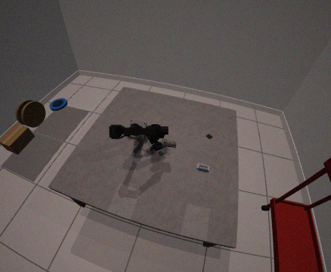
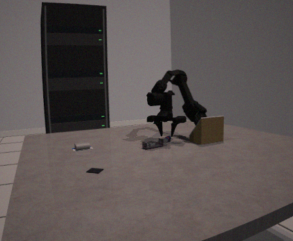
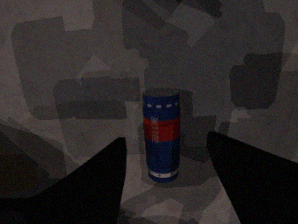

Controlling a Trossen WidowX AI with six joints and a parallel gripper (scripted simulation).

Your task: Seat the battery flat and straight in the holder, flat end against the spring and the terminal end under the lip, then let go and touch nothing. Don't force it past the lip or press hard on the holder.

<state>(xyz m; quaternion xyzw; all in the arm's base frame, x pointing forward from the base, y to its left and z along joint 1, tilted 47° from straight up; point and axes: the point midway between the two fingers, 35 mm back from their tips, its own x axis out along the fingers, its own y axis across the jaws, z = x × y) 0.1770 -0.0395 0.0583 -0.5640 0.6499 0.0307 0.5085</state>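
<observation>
The battery [image 3: 162, 155] [image 2: 167, 139] is blue with a red band; it lies on the table. In the wrist view its grey flat end is at the top, and a white band with a small plus-like mark is at the lower end. My gripper [image 2: 167, 135] [image 3: 167, 141] is open and points down just above the battery. Both fingers stand apart from it, one on each side. The holder [image 2: 152, 144] [image 1: 169, 144] is a grey tray on the table, close beside the battery and left of it in the exterior view. Its spring and lip cannot be made out.
A wooden wedge block [image 2: 212, 130] stands by the arm's base. A grey cylinder on a white and blue base [image 2: 82, 147] [image 1: 202, 168] and a small dark square [image 2: 95, 170] [image 1: 209, 136] lie on the table [image 1: 191, 111], away from the holder.
</observation>
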